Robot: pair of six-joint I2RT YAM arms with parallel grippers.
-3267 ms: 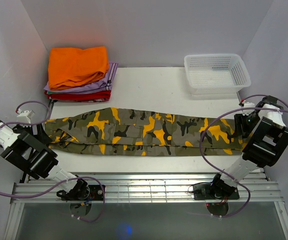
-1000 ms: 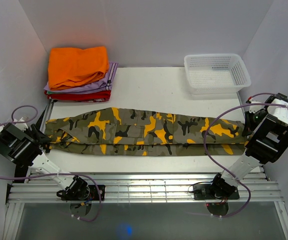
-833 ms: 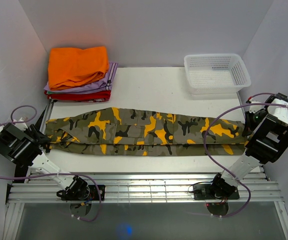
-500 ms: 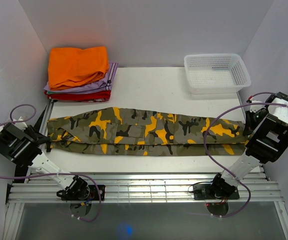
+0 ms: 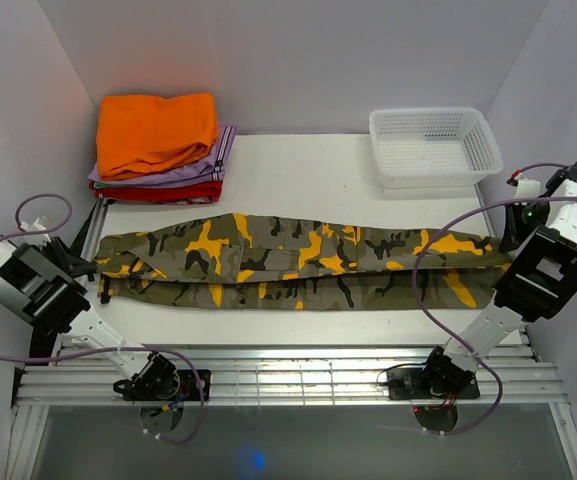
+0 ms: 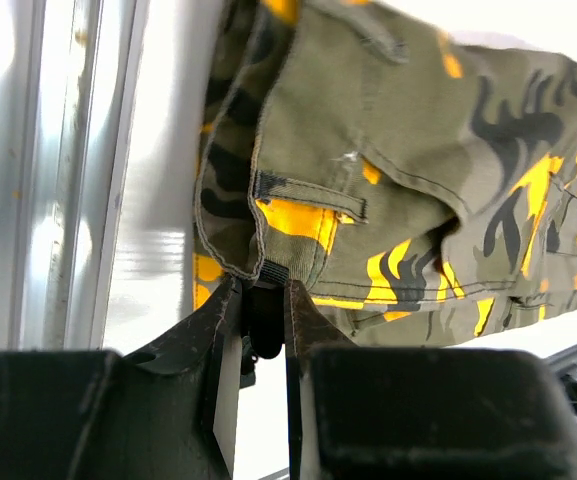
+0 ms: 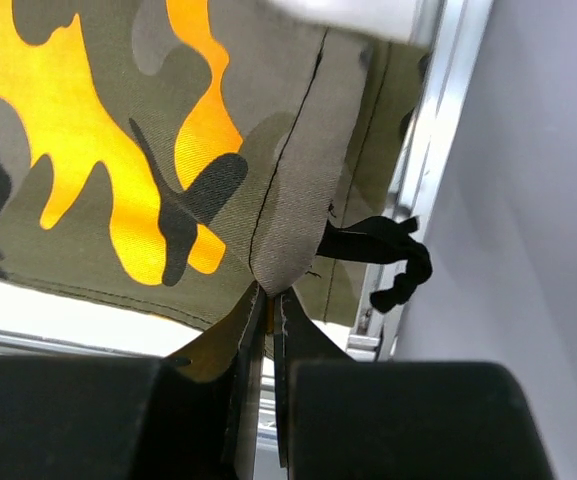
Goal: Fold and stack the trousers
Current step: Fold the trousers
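While stretched long, olive-orange camouflage cloth trousers [image 5: 298, 262]: legs look folded together, nothing stacked yet
Left gripper [image 6: 263, 295]: clamped on waistband [image 6: 273, 272]
Right gripper [image 7: 268, 295]: pinching hem [image 7: 280, 235]
To do: crosswise folds, probably

Bare table [image 5: 298, 170] between clothes stack [image 5: 158, 145] and basket [image 5: 436, 178], trousers [image 5: 298, 262] spanning the width, side walls [image 5: 18, 120] close

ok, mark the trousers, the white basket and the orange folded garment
trousers [image 5: 298, 262]: top external view, mid-length of the legs.
white basket [image 5: 434, 176]: top external view, near wall.
orange folded garment [image 5: 156, 130]: top external view, centre of its top face.
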